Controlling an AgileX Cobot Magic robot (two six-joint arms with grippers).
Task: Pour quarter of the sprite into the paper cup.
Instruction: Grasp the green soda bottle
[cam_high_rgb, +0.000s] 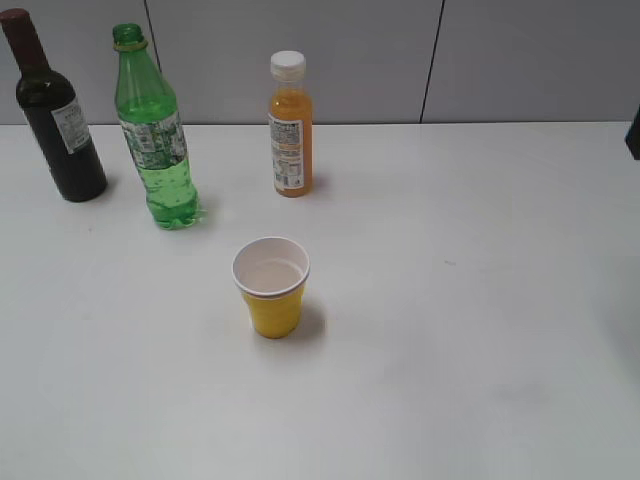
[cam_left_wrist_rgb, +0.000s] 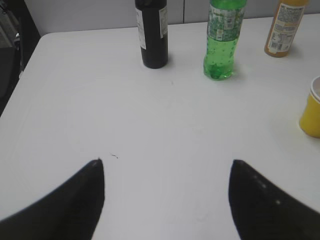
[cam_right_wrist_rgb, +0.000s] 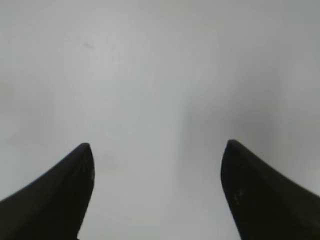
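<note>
The sprite (cam_high_rgb: 156, 140) is a tall green bottle with a green cap on, standing upright at the back left of the white table; it also shows in the left wrist view (cam_left_wrist_rgb: 220, 42). The paper cup (cam_high_rgb: 271, 286), yellow outside and white inside, stands upright in the middle, in front of the bottles; its edge shows at the right of the left wrist view (cam_left_wrist_rgb: 312, 110). My left gripper (cam_left_wrist_rgb: 166, 165) is open and empty above bare table, well short of the sprite. My right gripper (cam_right_wrist_rgb: 157, 147) is open and empty over bare table. Only the tip of my right gripper shows in the exterior view.
A dark wine bottle (cam_high_rgb: 57, 118) stands left of the sprite, also in the left wrist view (cam_left_wrist_rgb: 153, 32). An orange juice bottle (cam_high_rgb: 290, 128) with a white cap stands behind the cup. The dark tip of my right gripper shows at the right edge. The table's left edge (cam_left_wrist_rgb: 22, 75) shows.
</note>
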